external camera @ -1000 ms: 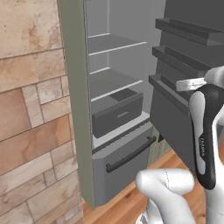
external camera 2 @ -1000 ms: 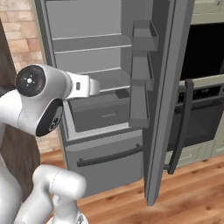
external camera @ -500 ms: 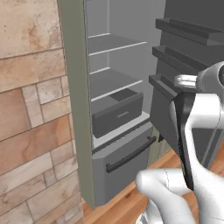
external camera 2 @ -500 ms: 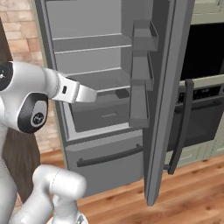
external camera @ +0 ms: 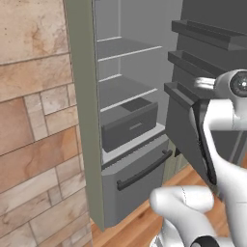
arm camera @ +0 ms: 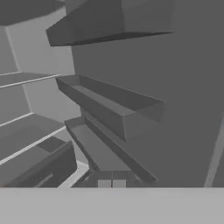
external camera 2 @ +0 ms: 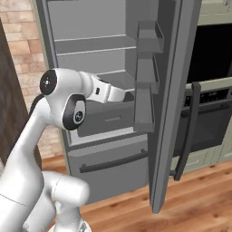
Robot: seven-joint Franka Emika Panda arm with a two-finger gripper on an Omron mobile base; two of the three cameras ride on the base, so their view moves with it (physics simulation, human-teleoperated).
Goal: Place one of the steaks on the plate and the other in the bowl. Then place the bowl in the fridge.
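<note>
Our fingers [arm camera: 111,183] sit pressed together with nothing between them, two pale tips side by side at the foot of the hand view, aimed at the lowest bin on the open door [external camera 2: 168,104]. The fridge [external camera: 123,113] stands wide open before us, its grey shelves [external camera: 128,49] bare and a dark inner drawer [external camera: 129,124] above the lower drawer [external camera: 137,176] with its bar handle. We see no bowl on any shelf, and no steak or plate in these views, so we cannot say where they lie. We judge the risk to be the wrist, close beside the door bins [external camera 2: 146,81]: a careless swing could knock the door or jam the hand under a bin. The right base view shows the wall oven [external camera 2: 210,86] beyond the door edge; the left base view instead shows the brick wall [external camera: 36,120] flanking the fridge.
</note>
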